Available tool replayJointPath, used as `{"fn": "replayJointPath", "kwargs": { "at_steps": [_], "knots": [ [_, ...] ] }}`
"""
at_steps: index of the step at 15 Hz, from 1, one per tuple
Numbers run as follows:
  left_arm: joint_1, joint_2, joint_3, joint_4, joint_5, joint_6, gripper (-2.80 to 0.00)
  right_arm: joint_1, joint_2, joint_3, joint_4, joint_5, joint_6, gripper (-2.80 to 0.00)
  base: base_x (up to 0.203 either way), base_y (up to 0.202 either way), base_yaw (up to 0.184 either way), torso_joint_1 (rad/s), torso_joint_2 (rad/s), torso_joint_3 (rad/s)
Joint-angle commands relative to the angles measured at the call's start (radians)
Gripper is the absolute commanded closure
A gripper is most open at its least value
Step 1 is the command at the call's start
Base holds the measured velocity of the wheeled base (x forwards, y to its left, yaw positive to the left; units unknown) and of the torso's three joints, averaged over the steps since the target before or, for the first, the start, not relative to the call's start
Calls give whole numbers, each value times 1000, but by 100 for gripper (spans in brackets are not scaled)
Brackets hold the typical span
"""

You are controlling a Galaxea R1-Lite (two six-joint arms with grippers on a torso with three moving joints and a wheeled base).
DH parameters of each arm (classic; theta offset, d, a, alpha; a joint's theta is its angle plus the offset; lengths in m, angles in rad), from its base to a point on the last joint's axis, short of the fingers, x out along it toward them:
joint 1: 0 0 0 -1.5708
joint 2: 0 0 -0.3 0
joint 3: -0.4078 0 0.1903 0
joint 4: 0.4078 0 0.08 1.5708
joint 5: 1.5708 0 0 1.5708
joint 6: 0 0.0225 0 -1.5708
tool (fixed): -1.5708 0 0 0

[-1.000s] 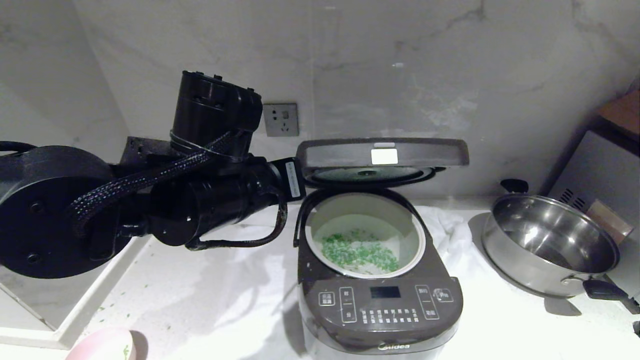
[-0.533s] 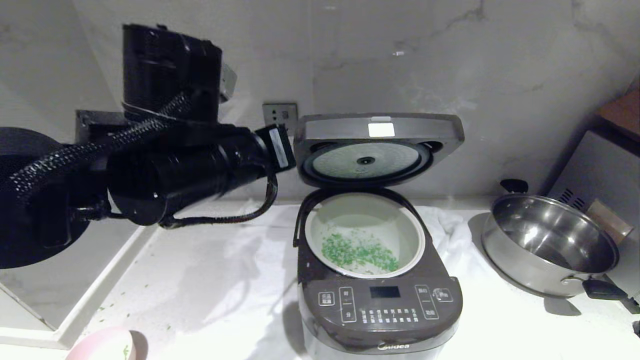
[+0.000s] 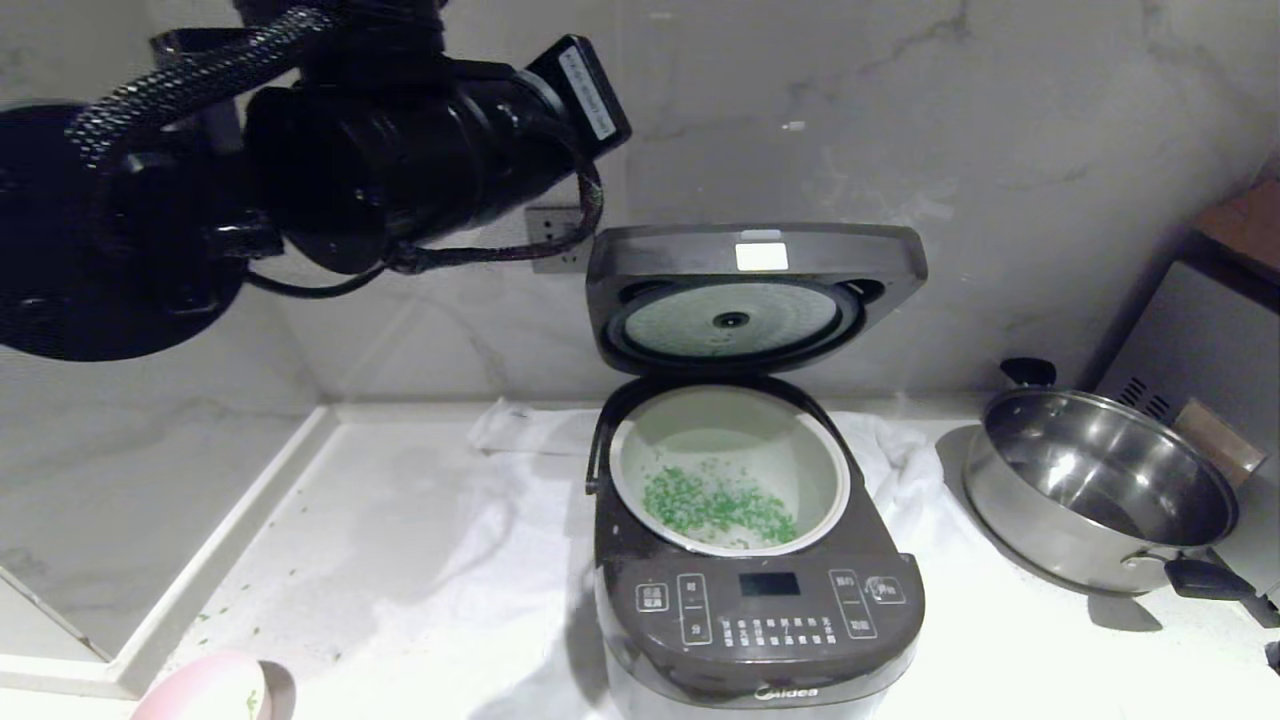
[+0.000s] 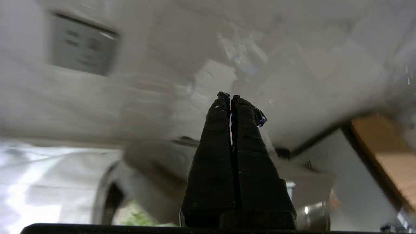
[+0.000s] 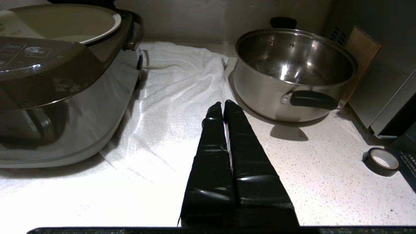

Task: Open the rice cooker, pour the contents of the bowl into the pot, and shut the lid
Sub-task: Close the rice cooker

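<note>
The rice cooker stands mid-counter with its lid swung fully upright, silvery inner plate facing me. The white-rimmed pot inside holds the contents, scattered green bits. At the near left corner the pink bowl is cut off by the picture's edge. My left arm hangs high at the upper left, above and left of the lid. The left gripper is shut and empty, pointing at the wall over the lid. My right gripper is shut and empty, well above the counter, pointing toward the gap between cooker and steel pan.
A steel pan with black handles stands right of the cooker, with a grey appliance behind it. A white towel lies under the cooker. A tape roll lies at the right. A wall socket sits behind the left arm's cable.
The lid, tipped forward a second ago, has swung back fully upright. My left arm has risen from beside the lid to high above it, still shut.
</note>
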Motion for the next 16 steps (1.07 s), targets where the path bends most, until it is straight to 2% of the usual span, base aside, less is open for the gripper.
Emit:
{"fn": "replayJointPath", "kwargs": {
  "at_steps": [1,5,9,12,16],
  "knots": [
    [-53,106,-35,1,5,27,0,0,-3,-10,-1,-4,3,0,0,0,0,0,0,0],
    [-95,167,-22,4,49,55,0,0,-3,-54,6,6,-4,0,0,0,0,0,0,0],
    [-115,84,114,3,48,63,0,1,57,-126,6,9,1,0,0,0,0,0,0,0],
    [-123,19,235,-4,46,59,0,5,237,-304,3,48,47,0,0,0,0,0,0,0],
    [-124,-38,310,1,43,32,0,6,598,-615,1,118,138,0,0,0,0,0,0,0]
  ]
}}
